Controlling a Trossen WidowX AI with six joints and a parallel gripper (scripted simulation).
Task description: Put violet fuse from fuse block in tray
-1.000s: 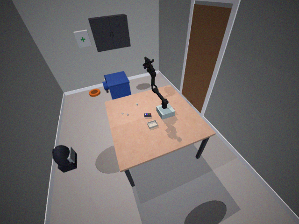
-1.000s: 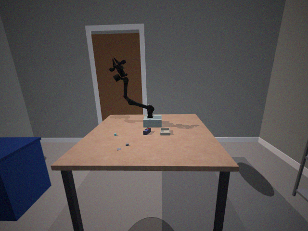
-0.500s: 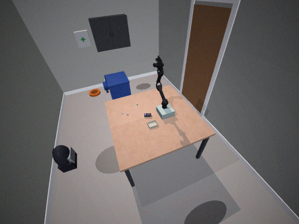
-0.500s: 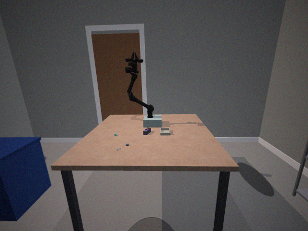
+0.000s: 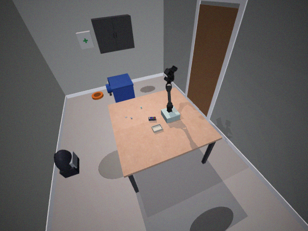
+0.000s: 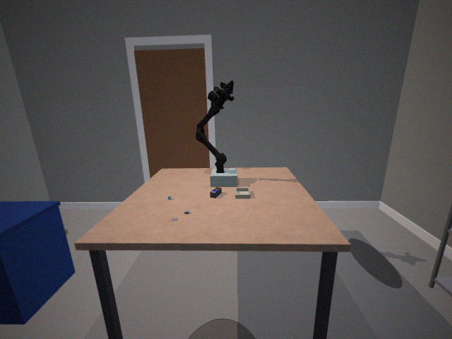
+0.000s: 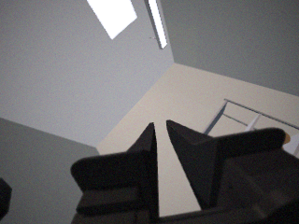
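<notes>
The black fuse block (image 5: 152,118) (image 6: 215,192) stands on the table (image 5: 154,151) (image 6: 226,229), just in front of the arm's pale base (image 5: 170,116) (image 6: 223,179). Small coloured fuses sit in its top; they are too small for me to pick out the violet one. The shallow pale tray (image 5: 157,128) (image 6: 242,192) lies next to the block. My gripper (image 5: 173,67) (image 6: 230,84) (image 7: 160,125) is raised high above the base and points up towards the ceiling, far from the block and the tray. Its fingers stand nearly together with nothing between them.
Three small loose pieces (image 5: 141,107) (image 5: 126,116) (image 6: 174,219) lie on the left part of the table. A blue box (image 5: 120,86) (image 6: 25,251) stands on the floor beyond the table. A brown door (image 5: 211,54) (image 6: 171,109) is behind the arm.
</notes>
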